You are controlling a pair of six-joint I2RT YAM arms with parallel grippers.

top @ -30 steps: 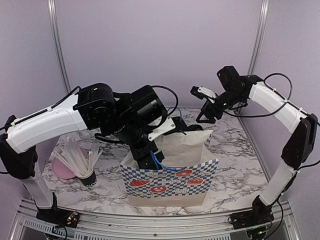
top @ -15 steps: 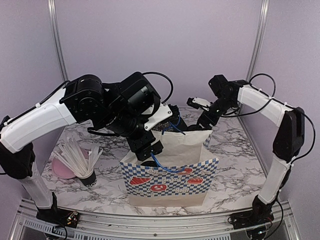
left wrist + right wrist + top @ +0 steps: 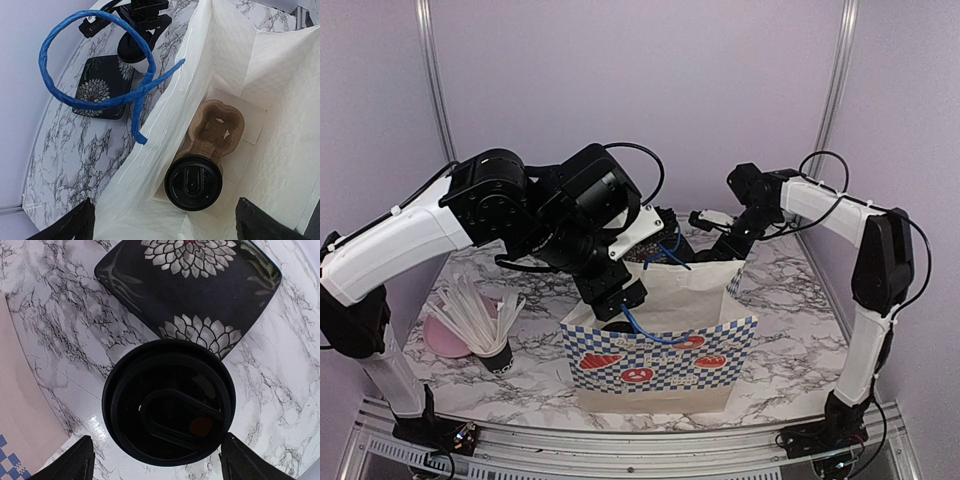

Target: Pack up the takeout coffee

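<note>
One takeout coffee cup [image 3: 193,182], seen by its black lid, stands in the near slot of the brown cup tray [image 3: 220,120] inside the white paper bag [image 3: 660,345]. My left gripper [image 3: 167,227] is open above it in the bag's mouth [image 3: 612,305], holding nothing. The second cup [image 3: 169,402] stands on the marble table behind the bag, beside a dark floral plate [image 3: 195,290]. It also shows in the left wrist view [image 3: 132,50]. My right gripper [image 3: 157,462] is open just above this cup, one finger on each side of the lid [image 3: 720,238].
The bag has a checked front and blue handles [image 3: 95,55]. A black cup of white sticks [image 3: 490,350] and a pink item [image 3: 445,340] stand at the left. The bag's side [image 3: 15,390] is close to the second cup. Walls enclose the table.
My right gripper has come down, behind the bag and over the second cup. My left arm shifted slightly at first, then stayed still over the bag.
</note>
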